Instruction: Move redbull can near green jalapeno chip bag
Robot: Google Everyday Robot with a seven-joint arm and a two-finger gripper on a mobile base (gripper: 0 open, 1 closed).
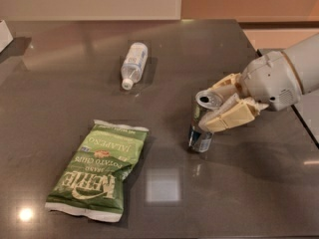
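Observation:
The redbull can (199,136) is slim and silver with blue patches low on its side. It is held just above the table, right of the middle, tilted a little to the right. My gripper (210,108) reaches in from the right and is shut on the can's upper half, one pale finger (225,85) behind it and one (230,118) in front. The green jalapeno chip bag (97,171) lies flat at the front left, well apart from the can.
A clear plastic bottle (134,64) with a white cap lies on its side at the back middle. A white object (4,34) sits at the far left edge. The dark table (249,193) ends close behind my arm on the right.

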